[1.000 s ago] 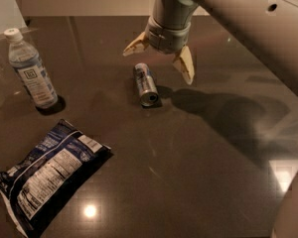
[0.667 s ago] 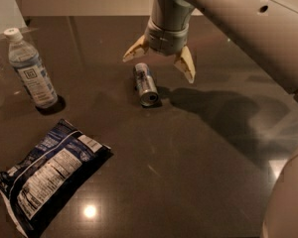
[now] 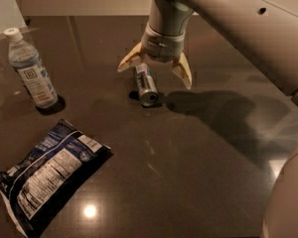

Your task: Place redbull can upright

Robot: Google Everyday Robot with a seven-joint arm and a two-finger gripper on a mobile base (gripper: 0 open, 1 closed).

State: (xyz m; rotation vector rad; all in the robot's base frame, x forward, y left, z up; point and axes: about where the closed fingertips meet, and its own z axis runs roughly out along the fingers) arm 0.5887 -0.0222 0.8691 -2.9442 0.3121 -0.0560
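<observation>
The redbull can (image 3: 145,85) lies on its side on the dark table (image 3: 188,148), its silver end facing the front. My gripper (image 3: 154,73) hangs just above it with its two tan fingers spread wide, one finger (image 3: 129,60) to the can's left and the other (image 3: 183,72) to its right. The gripper is open and holds nothing. The can's far end shows just below the gripper's left finger.
A clear plastic water bottle (image 3: 31,72) with a white cap stands at the left. A dark blue snack bag (image 3: 43,177) lies flat at the front left. My arm (image 3: 248,29) crosses the upper right and casts a shadow right of the can.
My gripper has shifted slightly left and lower, closer over the can. The can, bottle and bag have not moved.
</observation>
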